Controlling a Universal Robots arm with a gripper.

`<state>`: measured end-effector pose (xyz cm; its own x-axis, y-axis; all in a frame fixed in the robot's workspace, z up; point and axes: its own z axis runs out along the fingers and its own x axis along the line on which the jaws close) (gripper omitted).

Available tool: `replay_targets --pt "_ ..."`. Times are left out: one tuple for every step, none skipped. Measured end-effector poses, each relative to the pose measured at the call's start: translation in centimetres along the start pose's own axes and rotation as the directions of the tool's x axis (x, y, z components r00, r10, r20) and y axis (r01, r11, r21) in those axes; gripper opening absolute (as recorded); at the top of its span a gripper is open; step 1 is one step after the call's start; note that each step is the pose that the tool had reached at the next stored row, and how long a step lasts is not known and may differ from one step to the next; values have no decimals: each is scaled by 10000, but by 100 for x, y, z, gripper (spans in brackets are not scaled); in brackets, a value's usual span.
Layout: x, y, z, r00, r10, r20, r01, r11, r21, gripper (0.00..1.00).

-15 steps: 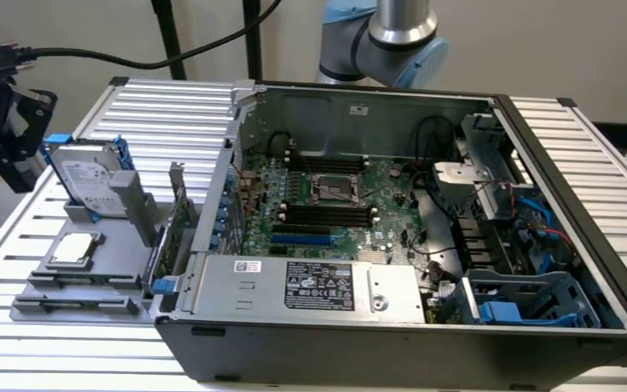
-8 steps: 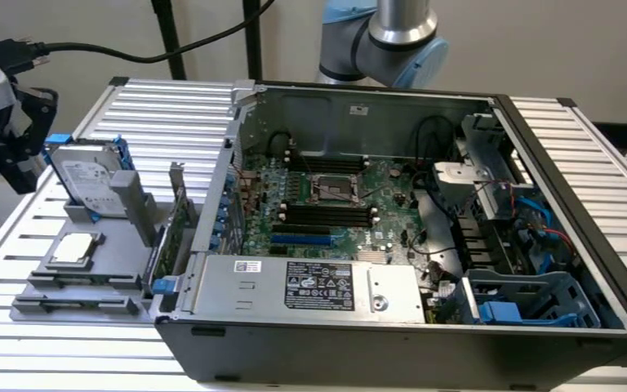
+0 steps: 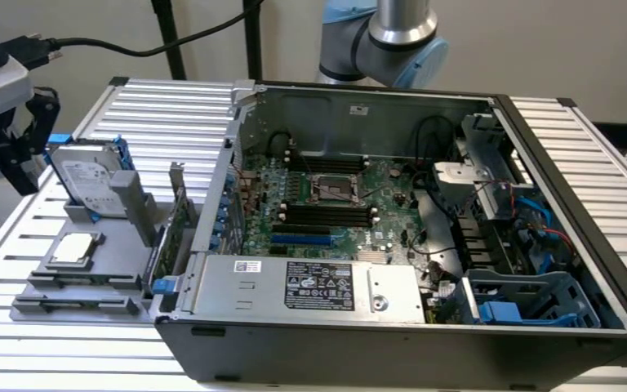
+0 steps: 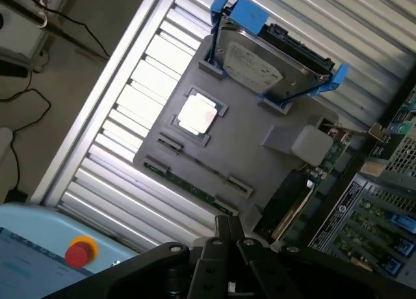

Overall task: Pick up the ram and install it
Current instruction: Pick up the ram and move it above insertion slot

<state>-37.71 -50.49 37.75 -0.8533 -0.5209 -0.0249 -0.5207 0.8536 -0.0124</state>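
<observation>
We see the pincer (image 4: 229,222) with its tips drawn together and nothing between them, poised above the ridged worktop (image 4: 149,71). Just ahead of the tips, the ram (image 4: 192,188) stands on its long edge in a slot along the nearest edge of the grey tray (image 4: 253,127), not yet picked up. Farther from the pincer, the blue-framed hard drive (image 4: 260,62) stands on the same tray. Off to one side we see the open computer case (image 3: 346,351).

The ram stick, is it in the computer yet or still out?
Out. The ram stands on its long edge along the edge of the gray holder beside the computer case, not in the motherboard.
</observation>
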Motion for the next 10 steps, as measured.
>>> replay_targets --pt "0 0 4 9998 -179 -2 179 9998 -6 11" --pt "0 0 8 9993 -371 -4 371 9993 -13 11" --pt "0 0 12 9985 -549 -7 549 9985 -19 11" --pt "0 0 16 9973 -735 -9 735 9973 -25 11" --pt "0 0 20 9959 -909 -10 909 9959 -32 11" --pt "1 0 24 9940 -1092 -12 1092 9940 -39 11" --pt "1 0 28 9917 -1282 -13 1282 9917 -46 11" --pt "1 0 32 9893 -1459 -15 1459 9893 -52 11" --pt "1 0 36 9865 -1638 -16 1638 9865 -59 11" --pt "1 0 40 9834 -1814 -17 1814 9834 -65 11"
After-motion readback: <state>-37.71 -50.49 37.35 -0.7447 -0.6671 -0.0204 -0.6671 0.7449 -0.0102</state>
